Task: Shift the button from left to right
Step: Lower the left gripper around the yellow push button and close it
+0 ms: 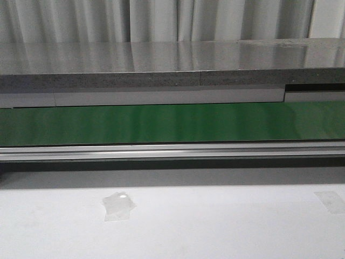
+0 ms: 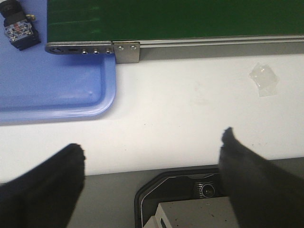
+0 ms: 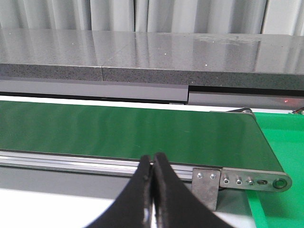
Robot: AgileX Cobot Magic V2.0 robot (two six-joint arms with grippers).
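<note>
The button [image 2: 18, 29] lies on a blue tray [image 2: 57, 92] by the end of the green conveyor belt [image 2: 180, 19]; only its black body with small coloured marks shows, and the cap is cut off by the picture's edge. My left gripper [image 2: 152, 152] is open and empty over the white table, well apart from the button. My right gripper [image 3: 153, 160] is shut on nothing, in front of the belt's [image 3: 133, 130] other end. Neither gripper nor the button shows in the front view.
The belt [image 1: 172, 123] runs across the table with a metal rail [image 1: 172, 151] in front and a grey stone shelf [image 1: 161, 67] behind. A green tray [image 3: 280, 209] lies past the belt's right end. Clear tape patches [image 1: 118, 205] stick to the white table.
</note>
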